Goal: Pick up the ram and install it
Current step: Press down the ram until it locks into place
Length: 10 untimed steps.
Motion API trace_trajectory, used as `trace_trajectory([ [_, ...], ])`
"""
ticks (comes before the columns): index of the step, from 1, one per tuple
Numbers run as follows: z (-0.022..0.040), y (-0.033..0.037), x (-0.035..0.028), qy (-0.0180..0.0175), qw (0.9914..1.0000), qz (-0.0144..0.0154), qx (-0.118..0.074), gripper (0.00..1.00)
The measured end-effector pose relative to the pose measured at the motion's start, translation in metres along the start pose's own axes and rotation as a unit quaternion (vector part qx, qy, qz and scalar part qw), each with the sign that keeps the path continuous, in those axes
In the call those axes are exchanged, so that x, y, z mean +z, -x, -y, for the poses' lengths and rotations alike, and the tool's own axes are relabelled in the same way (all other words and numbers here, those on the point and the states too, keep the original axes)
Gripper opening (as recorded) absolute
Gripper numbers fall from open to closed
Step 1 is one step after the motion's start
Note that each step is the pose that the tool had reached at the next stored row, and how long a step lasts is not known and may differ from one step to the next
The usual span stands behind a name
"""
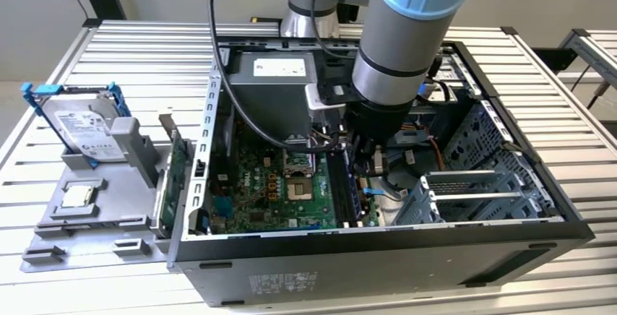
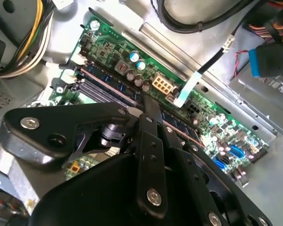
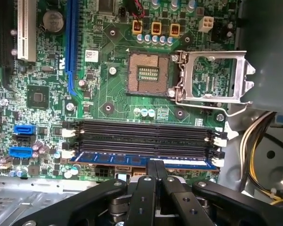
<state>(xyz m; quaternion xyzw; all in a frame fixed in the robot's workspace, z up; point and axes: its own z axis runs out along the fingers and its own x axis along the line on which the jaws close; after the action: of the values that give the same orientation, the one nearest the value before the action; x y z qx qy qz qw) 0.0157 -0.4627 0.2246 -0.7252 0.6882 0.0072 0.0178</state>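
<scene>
The ram (image 3: 108, 159) is a blue-green stick standing in the motherboard slot closest to my fingers. The other black slots (image 3: 141, 132) beside it hold nothing. My gripper (image 3: 156, 164) is shut, its two fingertips together and resting on the ram's upper edge near the middle of its length. The fingers close along the stick's length, not across its thin sides. In the second wrist view the gripper (image 2: 148, 104) meets the slot row at the same place. In the exterior view the gripper (image 1: 365, 167) reaches down into the open computer case (image 1: 540, 206).
The open processor socket (image 3: 148, 73) and its raised metal latch frame (image 3: 212, 75) lie beyond the slots. Yellow and black cables (image 3: 254, 141) hang close by. A drive cage (image 1: 472, 192) stands inside the case. A hard drive in a blue bracket (image 1: 87, 123) sits on a grey holder (image 1: 97, 206).
</scene>
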Motion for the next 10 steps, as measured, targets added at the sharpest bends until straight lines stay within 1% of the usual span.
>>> trace_trajectory([
  [2,-0.0001,-0.0003,0.0031,0.0002,1.00000,-0.0007,0.000,0.00],
  [4,-0.0002,-0.0004,0.0069,0.0002,1.00000,-0.0007,0.000,0.00],
  [5,-0.0001,-0.0003,0.0071,0.0002,1.00000,-0.0008,0.000,0.00],
  [6,0.0000,0.0000,0.0056,0.0002,1.00000,-0.0011,0.000,0.00],
  [7,0.0001,0.0004,0.0026,-0.0004,1.00000,0.0011,0.000,0.00],
  [8,0.0001,0.0006,-0.0017,-0.0004,1.00000,0.0012,0.000,0.00],
  [9,0.0002,0.0004,-0.0070,-0.0001,1.00000,0.0003,0.000,0.00],
  [10,0.0002,0.0004,-0.0115,-0.0001,1.00000,0.0001,0.000,0.00],
])
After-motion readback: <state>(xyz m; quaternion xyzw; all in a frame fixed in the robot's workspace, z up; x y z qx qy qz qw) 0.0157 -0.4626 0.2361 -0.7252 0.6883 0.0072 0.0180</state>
